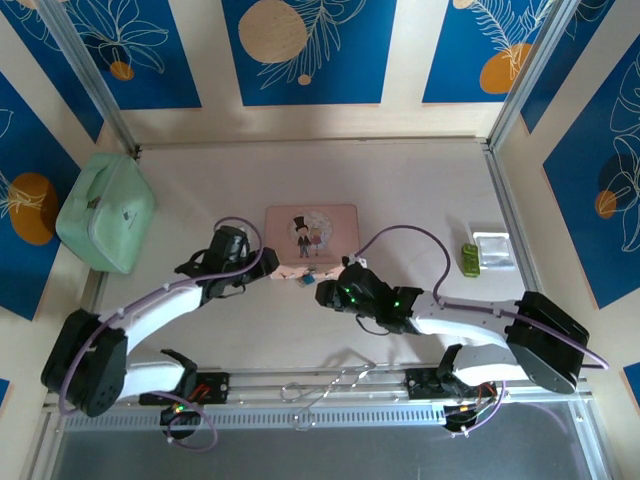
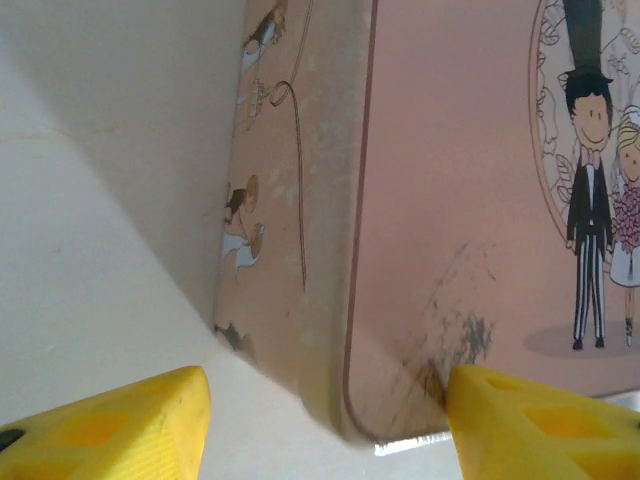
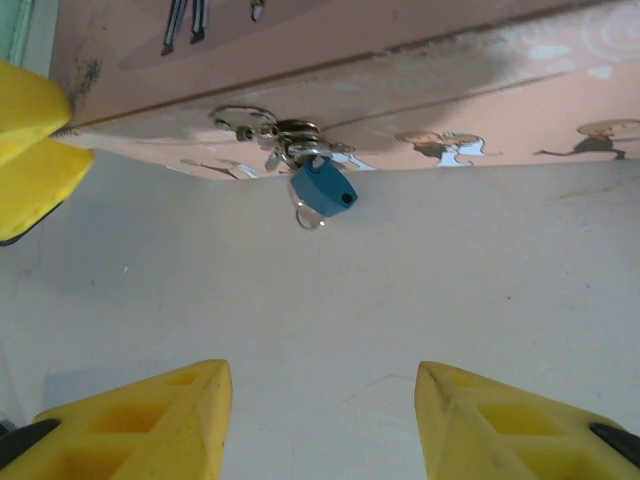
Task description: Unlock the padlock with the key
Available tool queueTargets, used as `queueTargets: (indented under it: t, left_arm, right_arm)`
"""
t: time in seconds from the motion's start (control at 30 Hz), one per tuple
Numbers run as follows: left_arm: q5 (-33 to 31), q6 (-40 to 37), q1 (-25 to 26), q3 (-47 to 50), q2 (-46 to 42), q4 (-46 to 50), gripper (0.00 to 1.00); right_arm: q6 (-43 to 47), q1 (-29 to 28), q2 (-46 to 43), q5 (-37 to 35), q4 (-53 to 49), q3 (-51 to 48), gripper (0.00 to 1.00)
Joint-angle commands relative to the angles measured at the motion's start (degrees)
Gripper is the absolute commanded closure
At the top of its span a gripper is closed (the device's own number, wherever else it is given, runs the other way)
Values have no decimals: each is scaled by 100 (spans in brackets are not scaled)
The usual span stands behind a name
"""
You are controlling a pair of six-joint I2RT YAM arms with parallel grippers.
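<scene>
The pink tin lies flat in the middle of the pale surface. There is bare room to its left and right, and less toward the upper edge of the top view. Metal rails bound the surface at the left and right, with blue leaf-patterned panels beyond them.

The padlock hangs at the silvery clasp on the tin's lower wall. It is a small blue-tinted body hanging just below the tin's edge. A thin silvery loop sits against it; we cannot tell whether that belongs to the key.

The left pincer is spread across the tin's lower left corner. One yellow finger is held above the surface apart from the side wall. The other finger is at a scuffed patch of the lid. It pinches nothing.

The right pincer is spread too and has nothing between its fingers. It sits low in its wrist view with open surface between it and the padlock.

A mint-green case stands at the left rail, well apart from the tin. A small green object and a clear packet lie near the right rail. Neither is near the lock.

The lid shows a cartoon bride and groom in a round frame. The walls carry small drawn figures. Any lettering is too small for us to read.
</scene>
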State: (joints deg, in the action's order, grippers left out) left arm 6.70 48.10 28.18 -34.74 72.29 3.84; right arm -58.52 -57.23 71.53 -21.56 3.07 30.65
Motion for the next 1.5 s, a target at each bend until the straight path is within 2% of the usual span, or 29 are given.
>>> queueTargets:
  t: [0.0, 0.2, 0.47, 0.57, 0.7, 0.83, 0.9, 1.03, 1.13, 1.23, 1.3, 1.47]
  left_arm:
    - [218, 112, -76, 142, 267, -891, 38]
    - [126, 450, -76, 583, 429, -1475, 42]
    - [182, 479, -85, 899, 104, -1359, 44]
    - [181, 448, -86, 914, -7, -1115, 45]
    - [326, 420, -85, 928, -8, -1104, 46]
    - [338, 273, -86, 811, -23, -860, 47]
    - [282, 235, -85, 743, -76, -626, 47]
    - [283, 347, -91, 829, -116, -811, 47]
    - [364, 350, -94, 768, -51, -796, 48]
    - [346, 372, -85, 763, -144, -706, 48]
    - [309, 339, -93, 741, -272, -636, 45]
    - [271, 253, -94, 608, -555, -463, 41]
  right_arm:
    - [29, 25, -225, 64, 159, -207, 48]
    - [24, 26, -435, -1, 0, -308, 48]
    - [-289, 62, -277, -80, -1011, 811, 49]
    - [-371, 119, -194, -121, -848, 1023, 49]
    - [34, 6, 131, -612, -674, 1089, 48]
    - [65, 195, 649, -171, -330, 970, 50]
    - [261, 178, 728, -272, -523, 1137, 49]
    - [537, 182, 991, -220, -587, 1261, 49]
    - [434, 239, 1158, -130, -517, 1221, 47]
    - [281, 450, 1350, 249, -79, 1033, 46]
    - [263, 509, 1487, 375, 169, 950, 46]
    - [81, 517, 1630, 269, 297, 919, 45]
